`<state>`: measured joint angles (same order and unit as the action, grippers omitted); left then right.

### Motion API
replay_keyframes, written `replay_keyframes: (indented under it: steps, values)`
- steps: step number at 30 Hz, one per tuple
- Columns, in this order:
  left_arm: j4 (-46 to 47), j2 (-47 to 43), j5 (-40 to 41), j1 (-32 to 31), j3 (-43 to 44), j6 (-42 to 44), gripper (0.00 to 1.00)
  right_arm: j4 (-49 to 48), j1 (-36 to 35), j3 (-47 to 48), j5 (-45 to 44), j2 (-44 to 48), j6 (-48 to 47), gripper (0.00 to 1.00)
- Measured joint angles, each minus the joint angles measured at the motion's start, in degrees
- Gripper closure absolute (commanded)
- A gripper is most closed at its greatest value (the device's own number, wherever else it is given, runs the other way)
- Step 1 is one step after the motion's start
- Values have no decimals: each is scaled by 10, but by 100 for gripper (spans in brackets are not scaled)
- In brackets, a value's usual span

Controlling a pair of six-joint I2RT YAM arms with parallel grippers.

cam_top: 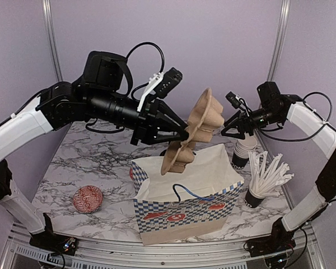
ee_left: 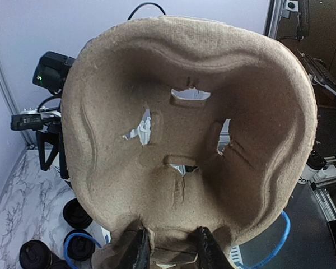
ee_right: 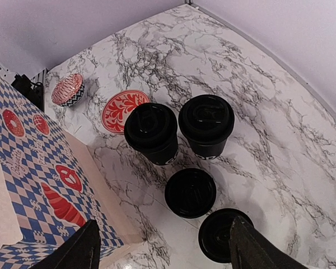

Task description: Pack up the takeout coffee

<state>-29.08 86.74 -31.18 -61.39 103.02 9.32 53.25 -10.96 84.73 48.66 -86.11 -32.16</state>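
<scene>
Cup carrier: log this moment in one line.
left hand: shut on cup carrier, tilted over open bag | right hand: open above lidded cups

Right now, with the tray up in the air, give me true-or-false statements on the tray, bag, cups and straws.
1. The left jaws are clamped on the pulp carrier. True.
2. The carrier lies flat inside the paper bag. False: it hangs tilted above the open bag.
3. The right jaws hold a coffee cup. False: they stand open and empty above the cups.
4. Two lidded coffee cups stand on the marble table. True.
5. The white straws stand in a red bowl. False: they stand in a black cup.
</scene>
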Motion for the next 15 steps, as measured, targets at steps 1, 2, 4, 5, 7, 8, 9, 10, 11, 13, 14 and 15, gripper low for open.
replay_keyframes:
  steps: [1,2,4,5,7,8,9,10,11,13,14,15]
  values:
    - [2,17,-4,-3,0,-1,76,0,0,0,-2,0,0,23]
    - [3,29,-7,-6,0,-2,76,0,0,0,-3,0,0,23]
    - [3,50,-12,-10,0,-6,76,0,0,0,-6,2,0,23]
    - [3,57,-14,-12,-1,-9,76,-1,0,0,-9,4,2,23]
    - [4,65,-18,-19,-4,-13,76,-1,0,-1,-12,9,3,23]
    - [5,66,-20,-24,-7,-15,76,-1,0,-1,-14,11,4,23]
    - [5,68,-23,-30,-10,-16,76,-1,0,-1,-14,12,5,23]
    - [4,71,-23,-33,-12,-17,76,-1,0,-1,-15,13,5,23]
    - [3,75,-22,-37,-12,-17,77,-1,0,-1,-15,14,6,23]
    - [-5,86,-12,-43,-11,-16,77,-2,0,-1,-17,14,6,23]
    - [-18,95,-2,-47,-10,-13,77,-2,0,-1,-18,14,7,23]
    - [-31,105,8,-49,-9,-11,77,-2,0,-1,-19,14,7,23]
